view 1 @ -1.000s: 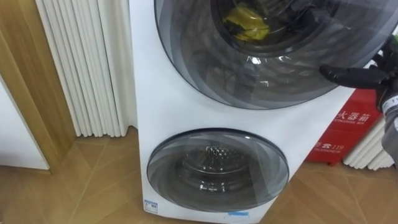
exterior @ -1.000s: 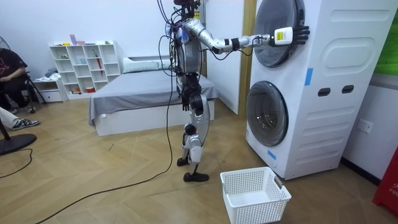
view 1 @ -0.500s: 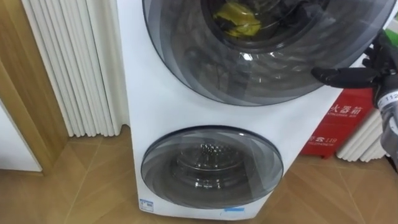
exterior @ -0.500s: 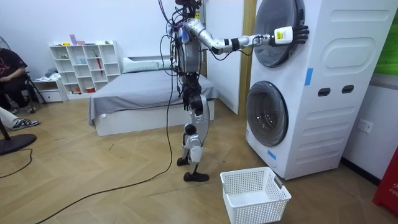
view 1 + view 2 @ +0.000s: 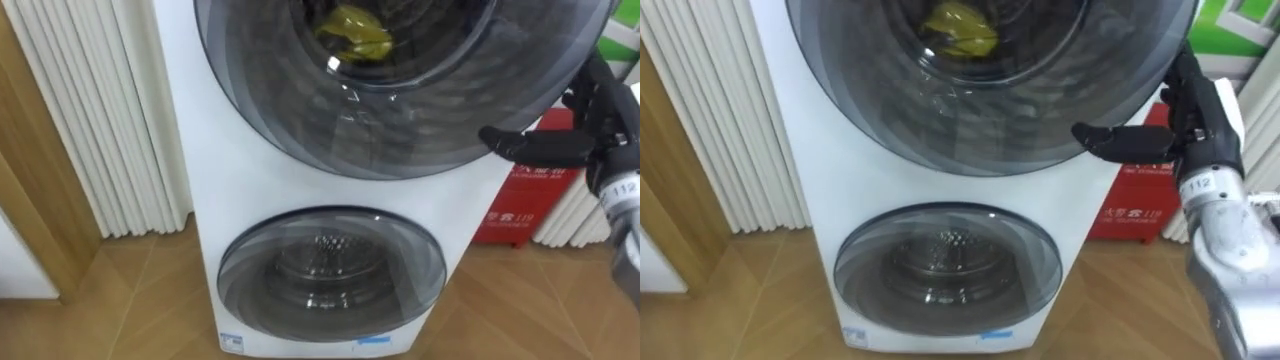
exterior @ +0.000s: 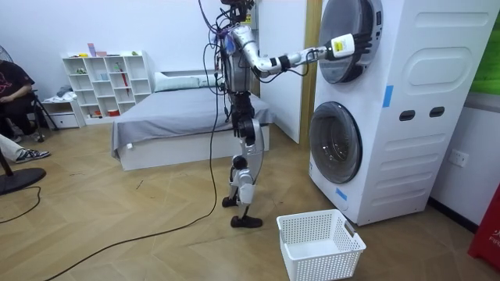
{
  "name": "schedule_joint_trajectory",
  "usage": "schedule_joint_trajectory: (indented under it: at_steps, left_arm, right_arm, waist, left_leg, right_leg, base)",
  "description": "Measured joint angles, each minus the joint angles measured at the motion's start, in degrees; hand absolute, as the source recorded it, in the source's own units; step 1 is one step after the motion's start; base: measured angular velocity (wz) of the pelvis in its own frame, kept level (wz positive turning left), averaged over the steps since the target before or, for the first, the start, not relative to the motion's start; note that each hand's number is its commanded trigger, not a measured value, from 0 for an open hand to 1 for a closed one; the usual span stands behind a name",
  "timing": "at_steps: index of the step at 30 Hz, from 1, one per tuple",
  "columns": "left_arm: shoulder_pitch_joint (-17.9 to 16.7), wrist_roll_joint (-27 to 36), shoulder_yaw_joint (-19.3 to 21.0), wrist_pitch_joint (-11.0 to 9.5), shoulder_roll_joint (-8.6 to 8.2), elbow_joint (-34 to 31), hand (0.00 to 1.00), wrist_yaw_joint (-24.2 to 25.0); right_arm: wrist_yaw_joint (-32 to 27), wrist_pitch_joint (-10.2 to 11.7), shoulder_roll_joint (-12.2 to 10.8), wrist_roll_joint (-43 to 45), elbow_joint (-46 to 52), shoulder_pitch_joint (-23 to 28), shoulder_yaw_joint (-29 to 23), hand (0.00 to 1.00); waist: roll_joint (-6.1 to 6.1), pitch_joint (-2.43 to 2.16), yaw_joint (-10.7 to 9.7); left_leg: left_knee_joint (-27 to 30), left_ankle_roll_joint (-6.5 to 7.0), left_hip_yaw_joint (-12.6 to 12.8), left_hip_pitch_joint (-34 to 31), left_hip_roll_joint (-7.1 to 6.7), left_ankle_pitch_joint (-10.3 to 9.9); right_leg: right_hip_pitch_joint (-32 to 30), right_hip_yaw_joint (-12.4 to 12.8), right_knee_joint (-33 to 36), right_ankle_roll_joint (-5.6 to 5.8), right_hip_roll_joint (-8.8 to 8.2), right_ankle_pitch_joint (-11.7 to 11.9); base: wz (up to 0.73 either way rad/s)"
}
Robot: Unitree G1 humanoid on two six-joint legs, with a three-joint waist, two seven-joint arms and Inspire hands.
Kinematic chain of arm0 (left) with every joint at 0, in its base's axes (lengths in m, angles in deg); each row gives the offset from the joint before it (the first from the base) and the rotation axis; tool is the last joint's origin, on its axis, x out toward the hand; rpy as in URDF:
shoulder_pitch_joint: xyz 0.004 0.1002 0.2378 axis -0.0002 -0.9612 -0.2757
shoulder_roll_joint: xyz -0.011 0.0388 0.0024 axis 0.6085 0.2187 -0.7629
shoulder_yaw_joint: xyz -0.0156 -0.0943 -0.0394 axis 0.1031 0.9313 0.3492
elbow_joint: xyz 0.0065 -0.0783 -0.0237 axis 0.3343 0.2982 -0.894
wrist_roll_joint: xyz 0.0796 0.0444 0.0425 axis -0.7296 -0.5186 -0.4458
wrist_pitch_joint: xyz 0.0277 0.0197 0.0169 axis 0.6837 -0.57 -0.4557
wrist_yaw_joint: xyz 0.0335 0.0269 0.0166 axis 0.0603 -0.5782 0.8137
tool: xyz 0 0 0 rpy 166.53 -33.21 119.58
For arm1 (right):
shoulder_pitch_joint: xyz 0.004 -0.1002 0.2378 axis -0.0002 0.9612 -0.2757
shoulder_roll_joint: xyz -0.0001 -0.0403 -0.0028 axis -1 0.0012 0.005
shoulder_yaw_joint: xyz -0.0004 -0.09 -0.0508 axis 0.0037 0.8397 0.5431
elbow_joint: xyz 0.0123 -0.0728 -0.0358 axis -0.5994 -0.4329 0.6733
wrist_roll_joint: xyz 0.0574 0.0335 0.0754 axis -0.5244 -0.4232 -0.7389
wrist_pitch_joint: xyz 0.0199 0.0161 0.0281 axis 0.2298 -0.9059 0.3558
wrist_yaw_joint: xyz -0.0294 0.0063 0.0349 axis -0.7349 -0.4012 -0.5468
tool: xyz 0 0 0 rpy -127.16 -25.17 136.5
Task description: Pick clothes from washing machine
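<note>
I see my right hand point(image 5: 1202, 110) released at frame right, thumb straight on the smoky round door point(image 5: 400, 130) of the glossy white washing machine point(image 5: 190, 150). The crumpled yellow cloth point(image 5: 352, 32) lies inside the upper drum point(image 5: 430, 25), top centre. A white lattice basket point(image 6: 320, 243) stands on the wood floor point(image 6: 117, 218)

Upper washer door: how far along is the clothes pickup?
Done: upper door ajar, yellow cloth behind its glass, basket empty. In hand: right hand at the door's rim. Remaining: open door wider, pull clothes out.
</note>
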Motion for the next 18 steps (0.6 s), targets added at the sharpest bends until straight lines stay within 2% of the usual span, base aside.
schedule_joint_trajectory:
  at_steps: [3,9,14,16,18]
  left_arm:
    - [0.6,0.0,-0.4,-1.0,0.04,0.1,0.0,0.0]
    - [0.3,0.0,-0.6,-0.9,0.0,0.6,0.0,1.1]
    - [-0.3,-0.1,-2.7,-0.8,-0.16,0.8,0.0,1.1]
    - [-1.2,-0.2,-2.6,-0.8,-0.2,0.7,0.0,1.1]
    - [-1.5,-0.2,-2.5,-0.8,-0.23,0.7,0.0,1.1]
  right_arm:
    - [0.3,0.2,-0.4,0.0,0.7,0.6,0.0,0.0]
    - [0.9,0.3,-1.1,0.0,4.7,4.0,-0.3,0.0]
    - [1.5,0.4,-1.7,0.1,5.0,4.9,-0.6,0.0]
    - [2.4,0.4,-2.3,2.0,7.0,7.3,-1.5,0.0]
    - [3.0,0.9,-2.8,3.3,9.2,9.7,-2.1,0.0]
  waist:
    - [-0.07,0.04,0.0]
    - [-0.18,0.0,0.0]
    - [-0.24,-0.07,-0.6]
    - [-0.29,-0.34,-1.2]
    - [-0.24,-0.37,-1.4]
  left_leg:
    - [-0.6,-0.9,0.0,0.0,0.64,-0.5]
    - [-0.6,-1.39,0.3,0.0,0.95,-0.5]
    - [-0.1,-1.64,0.0,-0.1,1.16,-0.6]
    - [-0.1,-1.7,-0.3,-0.3,1.2,-0.6]
    - [-0.1,-1.7,-0.3,-0.3,1.21,-0.6]
  right_leg:
    - [-0.3,0.0,0.0,-0.47,0.7,0.2]
    - [-0.4,-1.0,0.0,-1.01,1.24,0.6]
    - [-0.1,-1.4,0.0,-1.05,1.42,0.6]
    - [-0.1,-1.6,0.0,-1.05,1.45,0.6]
    - [-0.1,-1.7,0.0,-1.05,1.46,0.6]
  base:
    - [-0.05]
    - [-0.02]
    - [0.06]
    - [0.11]
    - [0.0]
